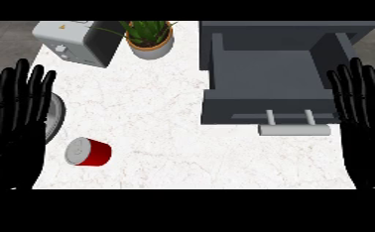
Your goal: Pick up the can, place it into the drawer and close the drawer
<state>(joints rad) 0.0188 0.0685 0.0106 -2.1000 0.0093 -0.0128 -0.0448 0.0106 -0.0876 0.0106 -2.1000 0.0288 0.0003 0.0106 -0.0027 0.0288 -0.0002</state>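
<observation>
A red can point(89, 152) with a silver top stands upright on the white marble counter, at the lower left. The dark grey drawer point(268, 106) stands pulled open at the right, its inside bare, with a pale bar handle point(294, 129) on its front. My left hand point(22, 112) rests open at the left edge, fingers up, just left of and above the can and apart from it. At the right edge my right hand point(357, 107) rests open too, fingers up, beside the drawer's right wall.
A grey toaster point(73, 41) sits at the back left, with a potted plant point(150, 38) next to it. A round dark-rimmed object point(55, 118) shows partly behind my left hand. The counter runs on below the can.
</observation>
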